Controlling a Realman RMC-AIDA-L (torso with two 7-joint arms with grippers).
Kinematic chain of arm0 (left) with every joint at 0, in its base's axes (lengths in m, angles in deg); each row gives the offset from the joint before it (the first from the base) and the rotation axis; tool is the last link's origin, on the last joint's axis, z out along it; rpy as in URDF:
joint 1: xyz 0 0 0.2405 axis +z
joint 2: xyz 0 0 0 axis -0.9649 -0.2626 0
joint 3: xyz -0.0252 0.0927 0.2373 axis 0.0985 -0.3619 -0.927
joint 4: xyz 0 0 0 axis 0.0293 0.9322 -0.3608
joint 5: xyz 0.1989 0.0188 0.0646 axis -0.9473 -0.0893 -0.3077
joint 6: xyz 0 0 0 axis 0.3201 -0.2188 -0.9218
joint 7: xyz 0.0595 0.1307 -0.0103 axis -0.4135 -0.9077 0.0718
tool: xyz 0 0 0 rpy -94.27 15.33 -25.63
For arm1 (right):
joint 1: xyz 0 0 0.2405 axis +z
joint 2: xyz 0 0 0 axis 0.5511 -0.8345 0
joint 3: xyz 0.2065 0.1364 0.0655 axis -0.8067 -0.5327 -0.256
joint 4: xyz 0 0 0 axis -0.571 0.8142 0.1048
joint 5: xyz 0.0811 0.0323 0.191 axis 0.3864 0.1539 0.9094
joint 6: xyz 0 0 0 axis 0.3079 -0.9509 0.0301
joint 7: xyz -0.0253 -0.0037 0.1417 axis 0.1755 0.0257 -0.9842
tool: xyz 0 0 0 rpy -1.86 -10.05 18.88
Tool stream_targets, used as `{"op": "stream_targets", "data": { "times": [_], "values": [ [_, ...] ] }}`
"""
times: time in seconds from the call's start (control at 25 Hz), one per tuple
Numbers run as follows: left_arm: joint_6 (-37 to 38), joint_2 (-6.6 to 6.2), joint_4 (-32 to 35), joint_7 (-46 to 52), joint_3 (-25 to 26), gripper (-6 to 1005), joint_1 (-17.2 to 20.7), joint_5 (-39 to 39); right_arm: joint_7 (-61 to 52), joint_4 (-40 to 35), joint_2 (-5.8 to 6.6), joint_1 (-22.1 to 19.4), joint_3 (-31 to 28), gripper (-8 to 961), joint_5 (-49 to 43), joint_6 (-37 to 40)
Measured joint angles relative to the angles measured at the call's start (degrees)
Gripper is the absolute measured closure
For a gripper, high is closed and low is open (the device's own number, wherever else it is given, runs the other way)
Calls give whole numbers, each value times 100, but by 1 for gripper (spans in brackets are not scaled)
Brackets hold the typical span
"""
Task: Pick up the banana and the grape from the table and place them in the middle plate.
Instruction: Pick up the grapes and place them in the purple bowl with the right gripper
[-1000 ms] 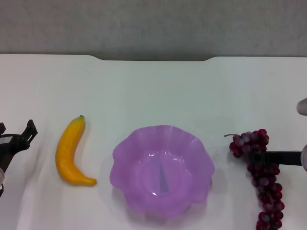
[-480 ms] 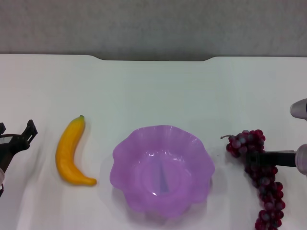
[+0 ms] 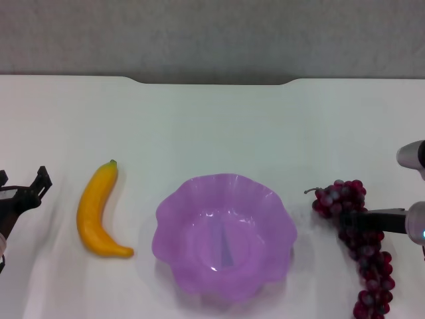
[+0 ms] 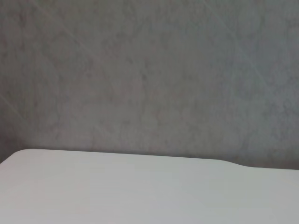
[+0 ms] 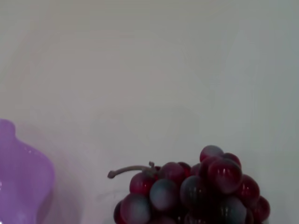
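Note:
The yellow banana lies on the white table, left of the purple scalloped plate, which holds nothing. The dark red grape bunch lies right of the plate, stem end toward the far side. My right gripper reaches in from the right edge, and its dark finger crosses the upper part of the bunch, shut on it. The right wrist view shows the grape's stem end close up and the plate's rim. My left gripper sits open at the left edge, apart from the banana.
The table's far edge has a shallow notch with a grey wall behind it. The left wrist view shows only bare tabletop and that wall.
My right gripper has shifted a little to the left, and the upper end of the grape bunch has moved with it toward the plate. The left arm, banana and plate have not moved.

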Motion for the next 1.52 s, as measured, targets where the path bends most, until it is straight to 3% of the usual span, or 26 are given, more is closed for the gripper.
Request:
{"op": "stream_targets", "data": {
  "times": [0.4, 0.92, 1.24, 1.52],
  "values": [
    [0, -1, 0, 7, 3, 167, 9, 0, 1, 61, -13, -151, 838, 587, 84, 1116],
    [-8, 1, 0, 9, 3, 166, 9, 0, 1, 95, -6, -478, 2465, 616, 84, 3410],
    [-10, 0, 0, 9, 3, 166, 20, 0, 1, 268, 5, -682, 2960, 635, 30, 4221],
    [-9, 0, 3, 9, 8, 166, 37, 0, 4, 428, 8, -1148, 3307, 640, -361, 5588]
  ]
}}
